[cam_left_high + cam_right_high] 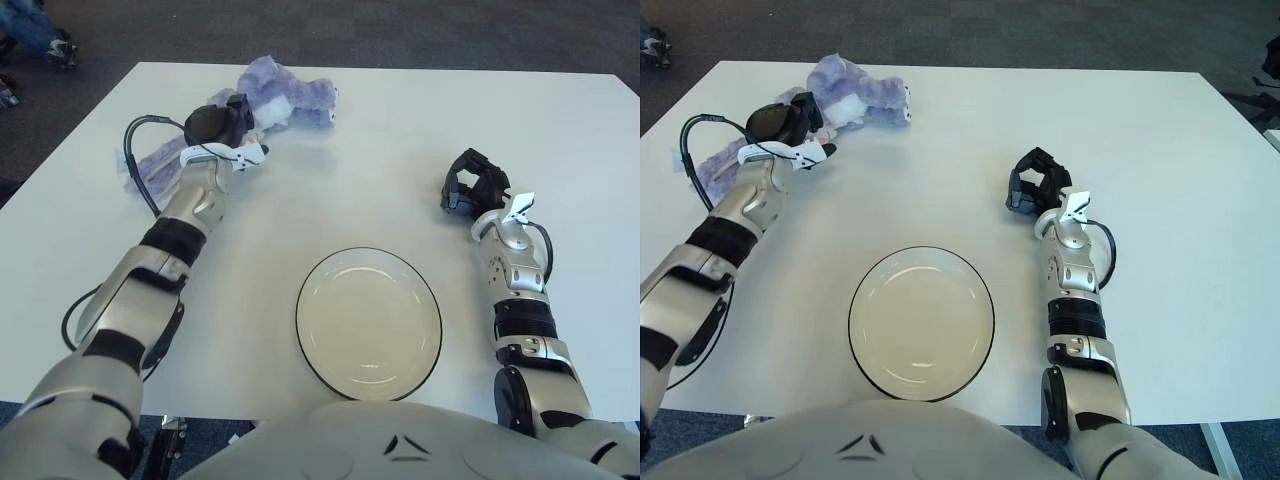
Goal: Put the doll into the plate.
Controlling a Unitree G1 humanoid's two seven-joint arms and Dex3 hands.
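Office-like room: white table [380,140] on dark carpet [400,30] (plain commercial sort)

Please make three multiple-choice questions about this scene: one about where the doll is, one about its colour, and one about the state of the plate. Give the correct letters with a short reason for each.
1. Where is the doll?
A. At the far left part of the table, by the left hand
B. On the plate
C. Beside the right hand

2. What colour is the doll?
A. Green
B. Purple with some white
C. Red

3. What is the state of the plate?
A. It holds the doll
B. It is upside down
C. It holds nothing

Answers:
1. A: the doll lies near the far edge of the table, with the left hand on it; whether the fingers grip it cannot be seen.
2. B: its plush is purple with white patches.
3. C: the plate sits upright near the robot with nothing in it; the right hand shows to its right, farther back.
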